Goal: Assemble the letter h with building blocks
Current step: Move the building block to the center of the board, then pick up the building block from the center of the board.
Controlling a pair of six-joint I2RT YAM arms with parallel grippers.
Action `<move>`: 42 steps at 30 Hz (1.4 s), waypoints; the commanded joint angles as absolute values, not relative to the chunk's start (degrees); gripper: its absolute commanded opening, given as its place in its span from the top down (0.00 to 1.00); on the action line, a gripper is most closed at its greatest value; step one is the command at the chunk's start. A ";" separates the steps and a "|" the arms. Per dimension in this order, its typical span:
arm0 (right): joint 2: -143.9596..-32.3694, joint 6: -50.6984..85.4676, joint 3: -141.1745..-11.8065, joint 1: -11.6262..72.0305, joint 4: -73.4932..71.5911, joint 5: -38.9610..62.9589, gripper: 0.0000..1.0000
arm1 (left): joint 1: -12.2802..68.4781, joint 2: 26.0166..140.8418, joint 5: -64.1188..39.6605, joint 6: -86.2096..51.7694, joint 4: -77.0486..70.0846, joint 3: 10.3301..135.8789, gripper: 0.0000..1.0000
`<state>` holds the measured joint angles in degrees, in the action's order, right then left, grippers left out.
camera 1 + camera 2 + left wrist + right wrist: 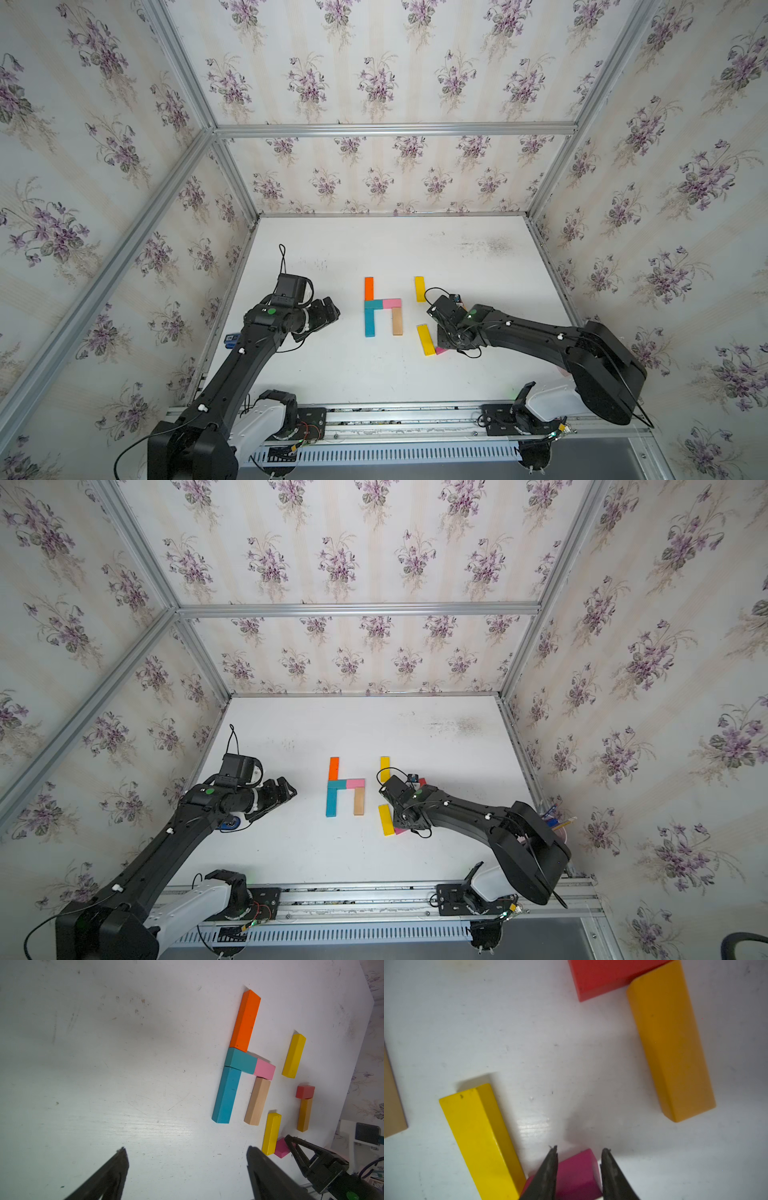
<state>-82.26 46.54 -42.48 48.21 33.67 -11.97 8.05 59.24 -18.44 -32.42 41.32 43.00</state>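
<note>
The right gripper (580, 1153) narrowly straddles the short magenta block (577, 1174), clamp unclear, likely to lift it; the left gripper (187, 1148) hangs wide.

Top views look down on the whole table (332, 374); wrist views sit close, sharing the magenta block (577, 1169)

Bright, even, diffuse light fills both top views, where the wide lens stretches the purple-flowered wallpaper (104, 50) toward the edges. The white painted tabletop (145, 1122) carries a soft patch of glare in each wrist view. The long yellow wooden block (477, 1136) throws a faint, short shadow past its end. The dark fingertips (118, 1165) of the left gripper (187, 1147) are blurred, and the short red wooden block (602, 978) looks soft.
</note>
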 commanded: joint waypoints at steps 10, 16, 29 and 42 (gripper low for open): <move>-77.88 49.04 -45.02 51.51 39.48 -14.07 0.32 | 8.00 59.22 -18.55 -31.83 40.19 42.58 0.09; -78.94 51.77 -44.24 51.53 40.63 -13.11 0.38 | 8.04 59.39 -18.56 -31.33 40.50 42.81 0.09; -80.74 53.78 -41.95 51.44 36.39 -10.28 0.61 | 8.04 60.56 -18.73 -30.96 40.11 43.33 0.09; -79.16 50.14 -43.27 49.36 32.94 -12.75 0.94 | 7.91 60.64 -18.53 -30.98 40.29 43.92 0.09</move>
